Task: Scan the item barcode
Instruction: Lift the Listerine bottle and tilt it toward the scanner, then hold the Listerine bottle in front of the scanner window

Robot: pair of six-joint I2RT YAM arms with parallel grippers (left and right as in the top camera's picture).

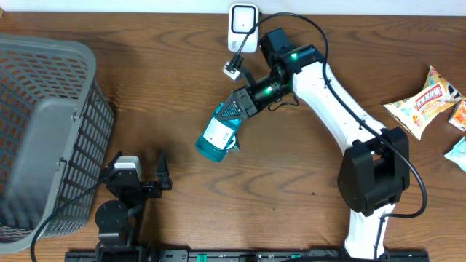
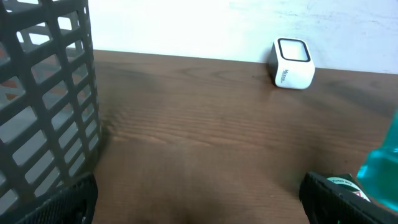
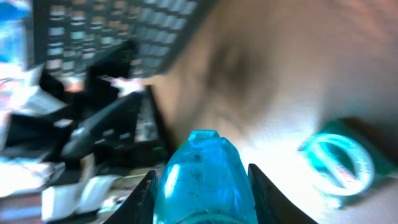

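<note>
Nearest the robot's edge of the table, the left gripper (image 1: 140, 173) rests with its jaws spread wide and nothing between them, taking no part in the work. Just beside it on the left stands the grey basket (image 1: 44, 131).

Further in, toward the middle of the table, the right gripper (image 1: 237, 108) is clamped on the upper end of the teal bottle (image 1: 217, 137), which hangs tilted, its base pointing back toward the near edge. A white label shows on its side, but no barcode can be made out.

At the far edge sits the white scanner (image 1: 242, 28), apart from the bottle, with the right arm between them.

By the look of it, the pick-up is done. What is left is to bring the bottle's label in front of the scanner's window and get a read.

Counted: one bottle, one scanner, one basket, two arms, and three snack packets (image 1: 426, 102) off to the right, partly cut by the frame.
</note>
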